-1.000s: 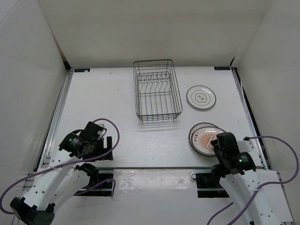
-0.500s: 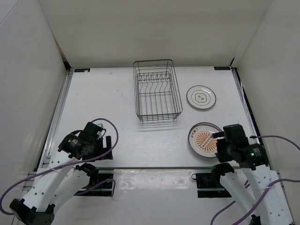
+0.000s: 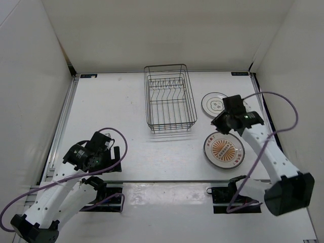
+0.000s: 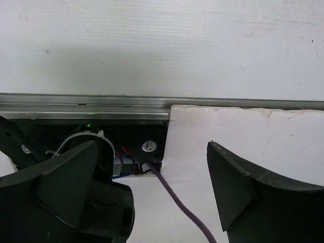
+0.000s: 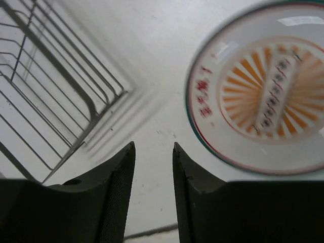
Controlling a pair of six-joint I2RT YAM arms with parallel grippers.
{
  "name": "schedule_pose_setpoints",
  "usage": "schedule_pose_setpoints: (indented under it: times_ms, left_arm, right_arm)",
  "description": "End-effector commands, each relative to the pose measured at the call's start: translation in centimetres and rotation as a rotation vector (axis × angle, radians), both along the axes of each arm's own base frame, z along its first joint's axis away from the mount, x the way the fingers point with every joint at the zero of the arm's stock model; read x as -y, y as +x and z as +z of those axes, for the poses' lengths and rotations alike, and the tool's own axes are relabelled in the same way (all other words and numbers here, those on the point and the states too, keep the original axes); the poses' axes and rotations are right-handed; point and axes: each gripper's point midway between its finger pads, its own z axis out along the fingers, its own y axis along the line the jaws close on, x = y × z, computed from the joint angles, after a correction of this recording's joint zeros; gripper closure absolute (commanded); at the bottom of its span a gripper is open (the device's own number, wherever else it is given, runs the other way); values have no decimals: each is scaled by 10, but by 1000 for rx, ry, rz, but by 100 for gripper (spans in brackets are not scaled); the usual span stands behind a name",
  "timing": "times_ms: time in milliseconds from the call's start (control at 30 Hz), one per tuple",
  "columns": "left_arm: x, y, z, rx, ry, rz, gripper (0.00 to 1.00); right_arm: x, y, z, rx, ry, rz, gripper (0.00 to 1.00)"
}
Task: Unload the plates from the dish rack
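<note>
The dish rack stands at the back centre with no plates in its wire slots. Its corner shows at the left of the right wrist view. To its right, flat on the table, lies the grey-ringed plate. The orange sunburst plate lies nearer the front and has red characters on its rim. No separate plate with reddish marks shows. My right gripper hovers between the two plates, narrowly open and holding nothing. My left gripper is wide open near the front left.
White walls enclose the table on three sides. A metal rail runs along the table's near edge, with the arm bases in front of it. Purple cables loop from both arms.
My right arm has swung from the front right edge back and left, to between the two plates. This uncovered the orange plate. The left arm has barely moved.
</note>
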Motion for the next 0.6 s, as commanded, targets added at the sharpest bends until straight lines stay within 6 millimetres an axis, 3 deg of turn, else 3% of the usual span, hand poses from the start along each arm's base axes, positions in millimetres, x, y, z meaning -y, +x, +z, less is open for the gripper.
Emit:
schedule_pose_setpoints:
  times_ms: [0,67,100,167,200,333,500,567]
  left_arm:
    - [-11,-11,1,-23,41,14,0]
    - [-11,-10,1,-16,38,8,0]
    - [-11,-11,-2,-18,39,11,0]
    - [-11,-11,-2,-20,37,9,0]
    - [-11,-11,-2,-22,39,9,0]
    - [-12,-10,-2,-24,55,-5,0]
    - [-13,-8,-1,-24,63,-29,0]
    - [-12,-8,-1,-23,63,-35,0]
  right_arm:
    - [-24,54,9,178,-65,234,61]
    - [-28,72,8,212,-62,220,62]
    - [-33,82,-3,178,-77,239,62]
    - [-44,91,-4,168,-58,268,62]
    - [-51,98,-19,116,-60,284,62]
    - [-69,117,-31,73,-73,302,62]
    - [-103,117,-36,49,-22,351,62]
    - [-97,113,-38,17,-51,306,62]
